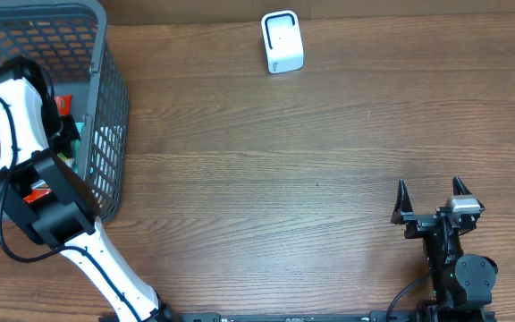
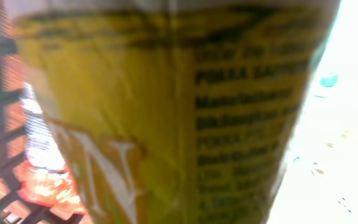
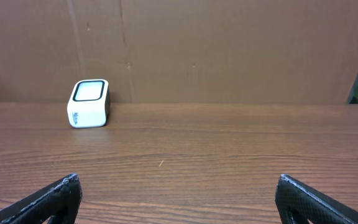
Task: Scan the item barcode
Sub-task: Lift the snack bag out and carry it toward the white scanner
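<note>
Yellow packet (image 2: 166, 124) down in the basket (image 1: 107, 116) at far left, seemingly touching the left jaws; clenched or not, cannot tell. Right jaws released, empty, well apart. Scanner (image 1: 282, 41) away across the worktop.

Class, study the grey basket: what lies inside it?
The left arm reaches into the grey basket. A yellow packet fills the left wrist view, with an orange-red packet beside it. From above, the arm covers most of the rest.
</note>
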`<control>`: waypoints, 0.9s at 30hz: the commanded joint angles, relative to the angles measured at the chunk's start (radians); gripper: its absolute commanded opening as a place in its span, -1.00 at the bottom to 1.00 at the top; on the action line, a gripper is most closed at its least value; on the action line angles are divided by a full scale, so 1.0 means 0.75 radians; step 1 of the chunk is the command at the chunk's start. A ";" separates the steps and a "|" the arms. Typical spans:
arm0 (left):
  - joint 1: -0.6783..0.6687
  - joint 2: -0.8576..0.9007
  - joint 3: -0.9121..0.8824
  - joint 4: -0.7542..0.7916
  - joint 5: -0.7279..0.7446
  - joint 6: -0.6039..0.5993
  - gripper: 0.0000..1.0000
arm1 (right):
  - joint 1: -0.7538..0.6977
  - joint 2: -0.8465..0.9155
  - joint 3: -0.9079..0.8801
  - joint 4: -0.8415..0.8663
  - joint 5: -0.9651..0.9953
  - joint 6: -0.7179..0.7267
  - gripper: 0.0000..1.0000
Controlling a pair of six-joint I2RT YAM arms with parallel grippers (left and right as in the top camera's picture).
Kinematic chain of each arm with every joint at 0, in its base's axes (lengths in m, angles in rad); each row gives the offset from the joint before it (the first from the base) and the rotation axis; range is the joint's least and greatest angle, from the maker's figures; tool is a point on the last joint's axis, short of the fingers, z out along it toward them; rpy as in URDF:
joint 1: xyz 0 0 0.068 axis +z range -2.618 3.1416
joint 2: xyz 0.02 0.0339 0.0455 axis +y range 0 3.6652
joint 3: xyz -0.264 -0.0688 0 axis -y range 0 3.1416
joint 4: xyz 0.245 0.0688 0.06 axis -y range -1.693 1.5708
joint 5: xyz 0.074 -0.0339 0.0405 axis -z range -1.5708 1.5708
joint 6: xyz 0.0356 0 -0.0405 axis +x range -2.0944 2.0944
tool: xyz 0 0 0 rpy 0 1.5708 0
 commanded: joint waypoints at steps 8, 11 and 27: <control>-0.024 -0.020 0.669 -0.217 0.282 -0.049 -0.85 | -0.004 -0.013 -0.014 0.007 0.012 -0.006 1.00; -0.028 -0.022 0.835 -0.260 0.398 -0.049 -0.83 | -0.004 -0.013 -0.014 0.007 0.012 -0.006 1.00; -0.032 -0.039 1.409 -0.292 1.393 -0.051 -0.85 | -0.004 -0.013 -0.014 0.007 0.013 -0.006 1.00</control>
